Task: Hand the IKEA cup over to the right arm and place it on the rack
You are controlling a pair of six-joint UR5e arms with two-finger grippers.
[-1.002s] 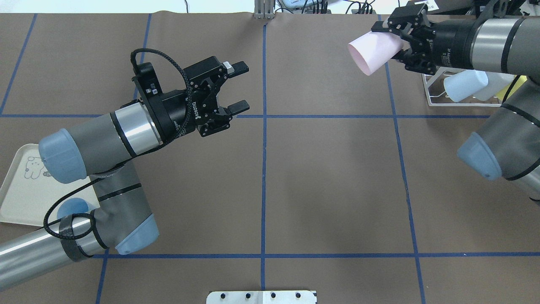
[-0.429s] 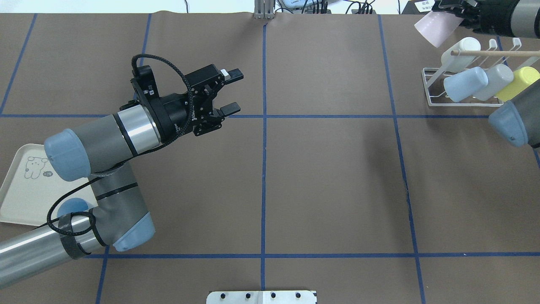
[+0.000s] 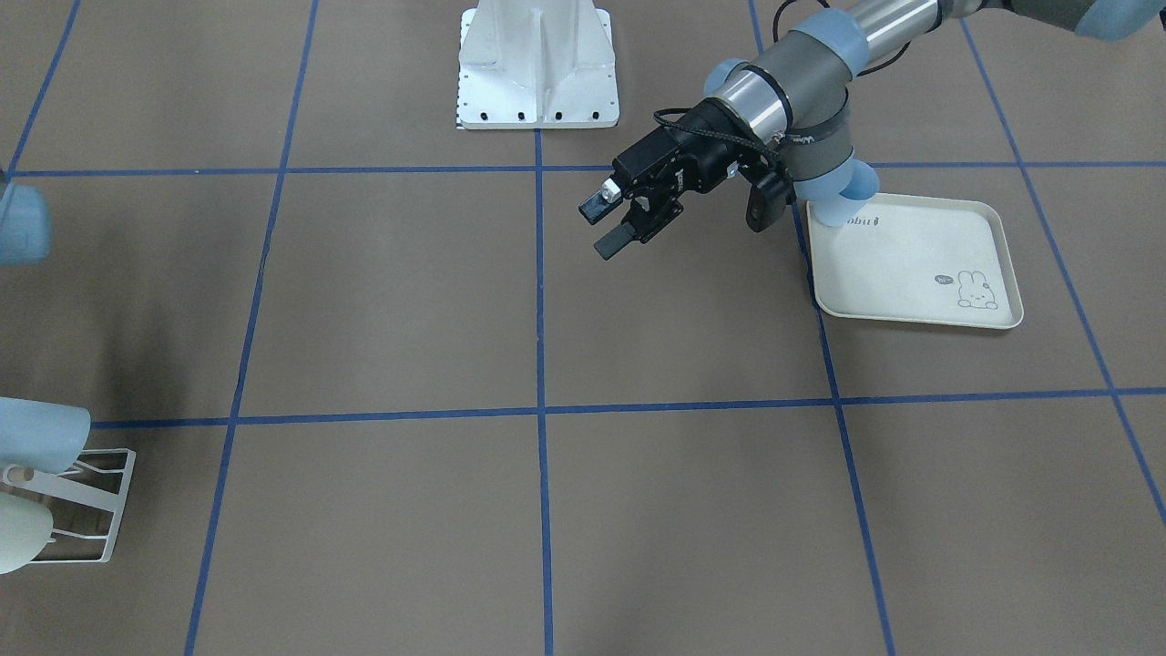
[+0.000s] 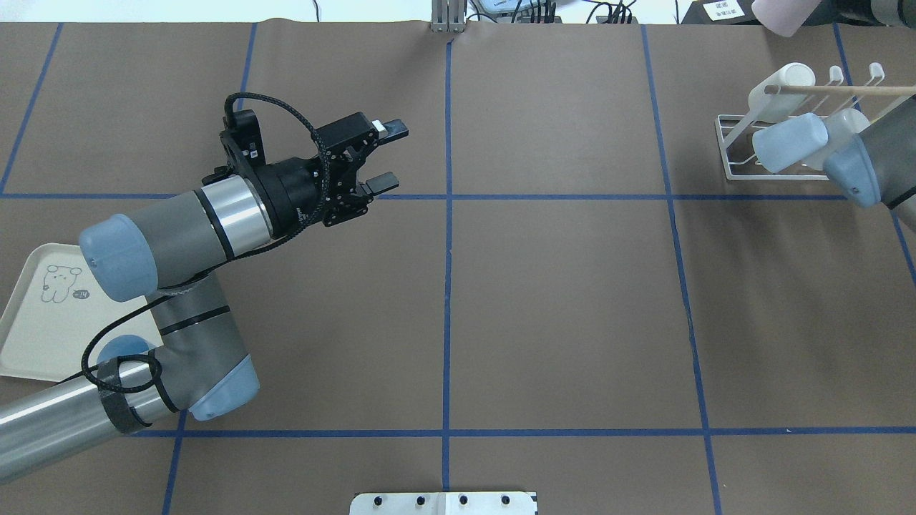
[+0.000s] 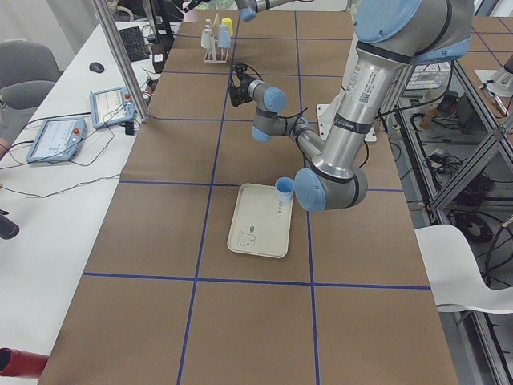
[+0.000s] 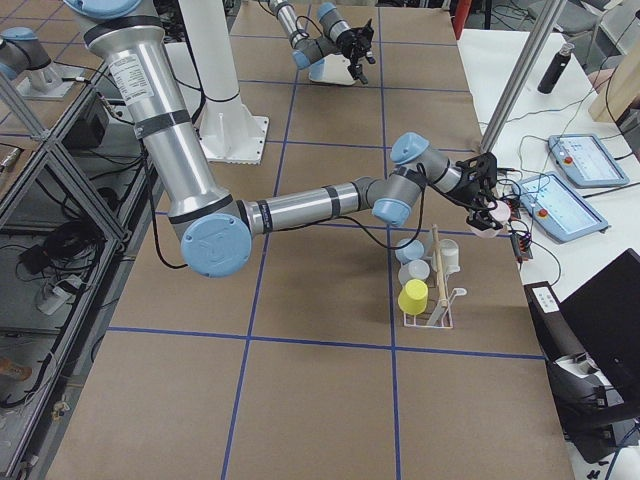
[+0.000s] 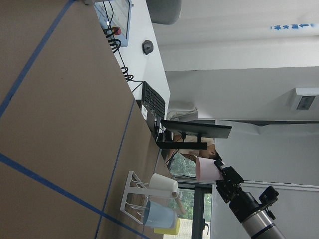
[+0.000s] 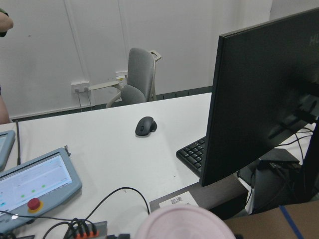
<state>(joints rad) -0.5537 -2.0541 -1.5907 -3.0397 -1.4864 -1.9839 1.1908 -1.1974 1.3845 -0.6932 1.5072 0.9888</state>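
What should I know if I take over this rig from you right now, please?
Left gripper: open and empty, over the table left of centre.
Right gripper: shut on the pink cup, held in the air beyond the far side of the rack.
The rack already carries other cups.
Done: handover; the pink cup is with the right arm.
Left: lower it onto a peg that looks free, then release.
Note: a blue cup sits on the tray by the left arm.
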